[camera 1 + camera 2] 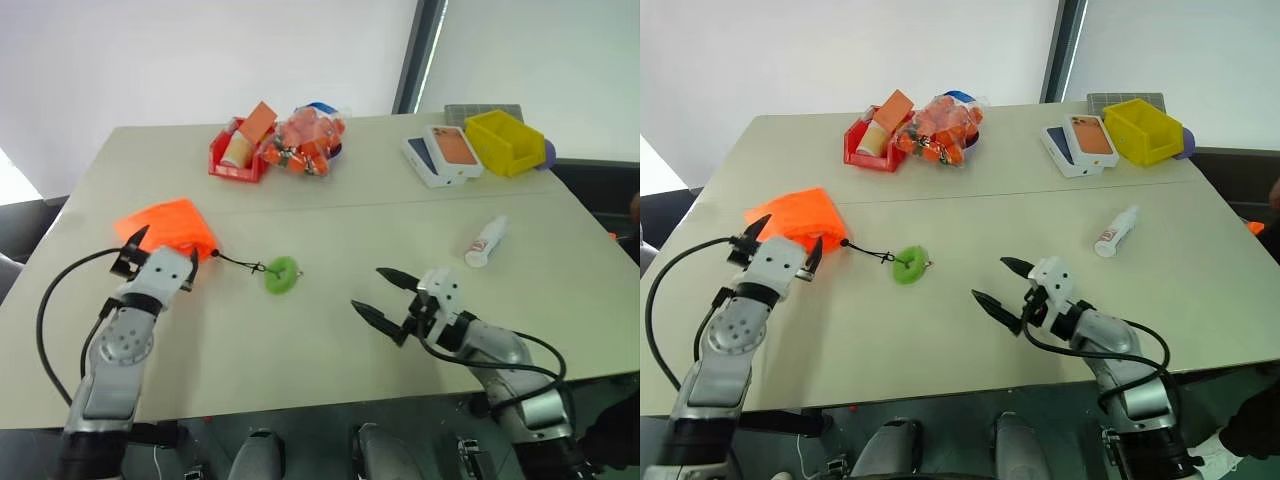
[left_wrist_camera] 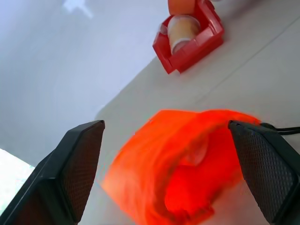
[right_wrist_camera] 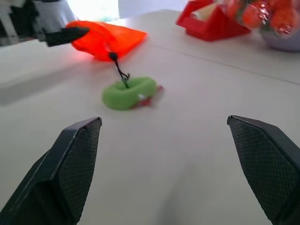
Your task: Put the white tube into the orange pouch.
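Right tool [image 1: 378,290], jaws apart and empty, sits nearest; the tube [image 1: 487,241] lies on the worktop beyond, to its right, long axis slanting away. Left tool [image 1: 160,252], jaws apart, is at the pouch [image 1: 168,225].

A red bin [image 1: 238,158], a clear bag of orange items [image 1: 310,140], two phone boxes [image 1: 442,153] and a yellow bin [image 1: 505,140] stood along the bench's [image 1: 330,330] far edge.

bare table [image 1: 330,230] between pouch and tube, green ring [image 1: 281,273] mid-path
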Controlling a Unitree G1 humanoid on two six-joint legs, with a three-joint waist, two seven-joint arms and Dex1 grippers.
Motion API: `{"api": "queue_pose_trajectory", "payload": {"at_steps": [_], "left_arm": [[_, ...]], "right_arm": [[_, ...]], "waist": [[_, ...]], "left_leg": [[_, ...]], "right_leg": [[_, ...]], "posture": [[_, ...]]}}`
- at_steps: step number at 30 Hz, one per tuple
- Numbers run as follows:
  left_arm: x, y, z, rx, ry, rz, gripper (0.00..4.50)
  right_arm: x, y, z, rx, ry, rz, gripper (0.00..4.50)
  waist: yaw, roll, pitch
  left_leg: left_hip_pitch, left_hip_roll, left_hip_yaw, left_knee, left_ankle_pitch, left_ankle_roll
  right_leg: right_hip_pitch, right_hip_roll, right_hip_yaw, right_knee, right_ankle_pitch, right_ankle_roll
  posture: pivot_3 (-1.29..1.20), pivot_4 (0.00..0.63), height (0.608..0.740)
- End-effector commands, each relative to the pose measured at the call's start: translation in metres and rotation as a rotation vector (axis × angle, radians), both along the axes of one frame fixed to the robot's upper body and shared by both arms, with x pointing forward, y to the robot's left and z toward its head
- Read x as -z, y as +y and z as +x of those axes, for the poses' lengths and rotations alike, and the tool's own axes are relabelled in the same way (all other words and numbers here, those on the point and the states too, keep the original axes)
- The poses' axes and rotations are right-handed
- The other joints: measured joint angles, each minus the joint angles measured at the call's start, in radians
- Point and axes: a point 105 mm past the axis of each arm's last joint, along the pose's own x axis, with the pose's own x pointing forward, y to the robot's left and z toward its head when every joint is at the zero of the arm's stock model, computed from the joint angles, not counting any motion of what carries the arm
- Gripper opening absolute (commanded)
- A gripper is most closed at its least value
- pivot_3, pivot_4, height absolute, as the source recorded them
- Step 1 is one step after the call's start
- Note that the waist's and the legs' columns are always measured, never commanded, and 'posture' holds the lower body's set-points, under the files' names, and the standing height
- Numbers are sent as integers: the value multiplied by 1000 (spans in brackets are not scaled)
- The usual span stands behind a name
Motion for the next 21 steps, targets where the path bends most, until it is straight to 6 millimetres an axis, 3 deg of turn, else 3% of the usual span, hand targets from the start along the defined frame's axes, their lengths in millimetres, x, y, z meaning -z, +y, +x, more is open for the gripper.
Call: {"api": "queue_pose_trajectory", "payload": {"at_steps": [1,10,21], "left_arm": [[-7,3,13,-18,-6,77,4500],[-7,29,32,-101,101,120,4500],[-3,41,27,-89,166,126,4500]], "right_arm": [[-13,13,1,-24,-58,23,4452],[-14,12,3,1,-74,29,4452],[-14,11,4,24,-86,32,4452]], "waist": [[0,-1,0],[-3,-1,0],[-2,-1,0]], "left_leg": [[0,0,0,0,0,0],[1,0,-1,0,0,0],[1,0,-1,0,0,0]], "right_leg": [[0,0,0,2,0,0],[-2,1,0,6,0,1],[-2,1,0,6,0,1]], "posture": [[0,150,740],[0,150,740],[0,150,740]]}}
